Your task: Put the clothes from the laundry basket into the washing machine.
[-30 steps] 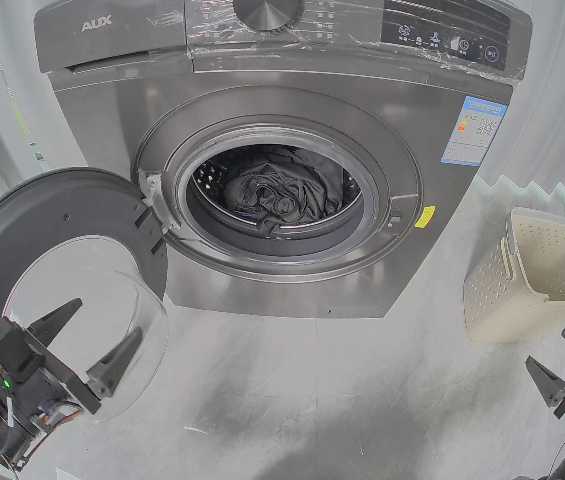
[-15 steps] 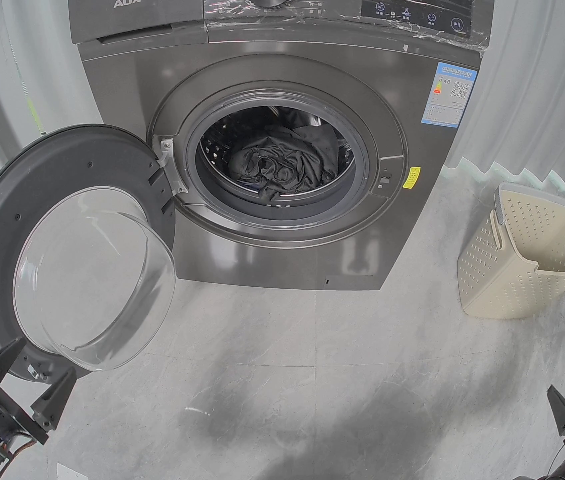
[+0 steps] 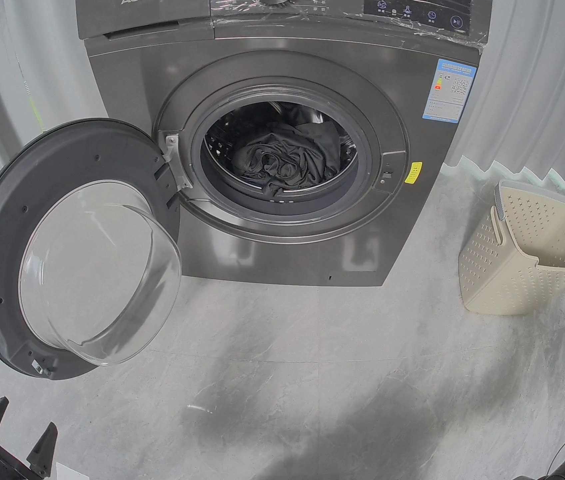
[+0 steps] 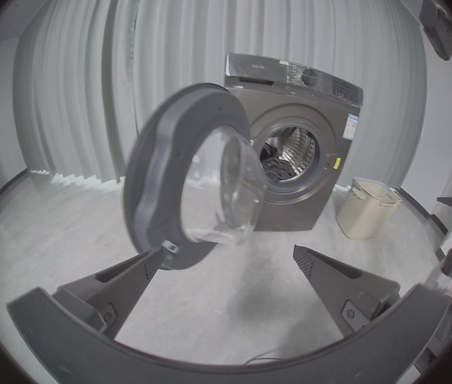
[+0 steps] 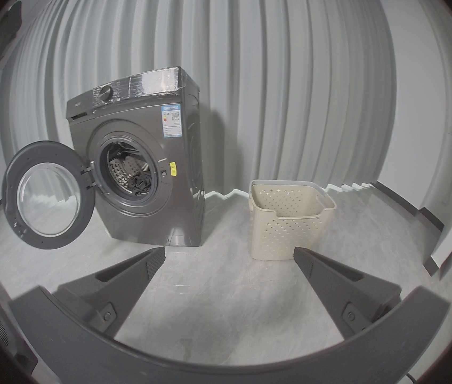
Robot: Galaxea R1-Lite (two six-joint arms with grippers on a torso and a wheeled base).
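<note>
Left end effector (image 3: 22,428) farther from door (image 3: 62,161); laundry basket (image 3: 496,275) upright.

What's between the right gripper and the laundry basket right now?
Only bare grey floor lies between the right gripper and the laundry basket; the right wrist view shows it, and the head view agrees.

Dark grey left gripper (image 4: 227,250) and right gripper (image 5: 229,252): wedge-shaped fingers (image 4: 124,281), dotted pads (image 4: 154,262) at the tips, a round screw (image 4: 108,313) near each base, curved matte bracket (image 4: 50,337) beneath.
</note>
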